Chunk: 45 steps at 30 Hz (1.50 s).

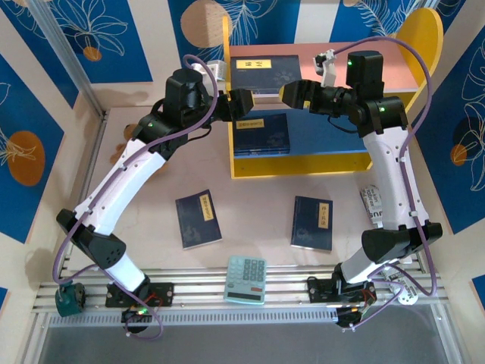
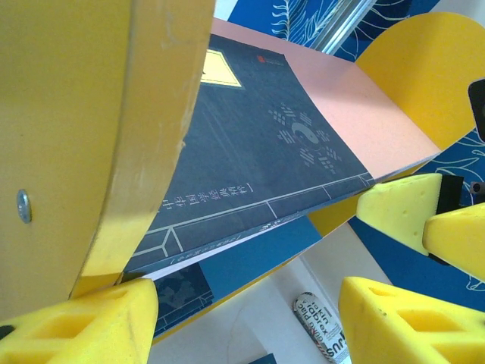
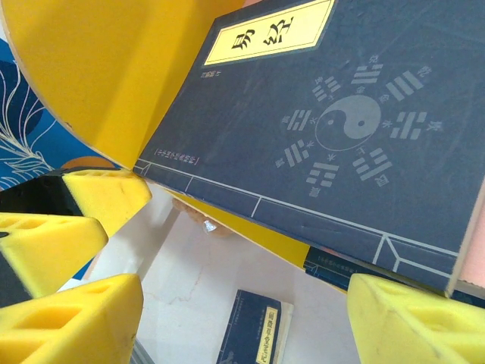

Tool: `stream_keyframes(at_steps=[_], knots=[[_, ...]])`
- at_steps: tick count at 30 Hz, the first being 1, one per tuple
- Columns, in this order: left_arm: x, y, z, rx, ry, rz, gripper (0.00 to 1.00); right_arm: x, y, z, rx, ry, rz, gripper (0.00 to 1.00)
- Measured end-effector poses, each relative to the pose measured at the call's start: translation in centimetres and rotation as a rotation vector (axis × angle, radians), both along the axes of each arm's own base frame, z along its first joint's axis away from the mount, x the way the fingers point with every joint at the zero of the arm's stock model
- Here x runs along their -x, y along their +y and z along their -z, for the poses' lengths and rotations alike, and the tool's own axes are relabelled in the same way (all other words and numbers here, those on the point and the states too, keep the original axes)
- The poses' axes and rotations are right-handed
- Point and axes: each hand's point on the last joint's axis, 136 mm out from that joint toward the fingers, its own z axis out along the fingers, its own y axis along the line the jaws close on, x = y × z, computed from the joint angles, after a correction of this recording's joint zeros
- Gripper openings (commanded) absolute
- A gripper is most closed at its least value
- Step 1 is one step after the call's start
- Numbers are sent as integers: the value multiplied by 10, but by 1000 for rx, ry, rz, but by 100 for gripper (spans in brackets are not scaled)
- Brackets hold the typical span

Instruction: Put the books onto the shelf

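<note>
Books lie one on the shelf's pink board, a stack on the blue board, two on the table. Left gripper and right gripper hover by the top book, jaws spread.

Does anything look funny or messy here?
A bit messy. The left navy book and the right navy book lie crooked on the table, turned different ways, not on the shelf. A mint-green calculator sits near them, and a small white printed packet lies by the shelf's right corner.
</note>
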Motion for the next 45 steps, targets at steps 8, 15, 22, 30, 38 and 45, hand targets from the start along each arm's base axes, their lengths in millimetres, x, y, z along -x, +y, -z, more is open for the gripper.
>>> stream_keyframes(at_steps=[8, 15, 22, 30, 38, 45], knots=[[-1, 2, 1, -6, 0, -2, 65, -2, -2, 2, 0, 4, 3, 72], [0, 14, -1, -15, 6, -22, 66, -4, -9, 0, -7, 2, 10, 72], [17, 53, -32, -12, -63, -96, 67, 8, -14, -2, -4, -11, 14, 72], [52, 94, -8, -78, -38, -174, 66, 34, -14, 21, 24, 17, 14, 72], [111, 154, 142, -256, 248, -291, 65, 97, 39, 131, 149, 167, -98, 69], [179, 203, 257, -293, 505, -393, 64, 161, 83, 273, 312, 440, -193, 66]])
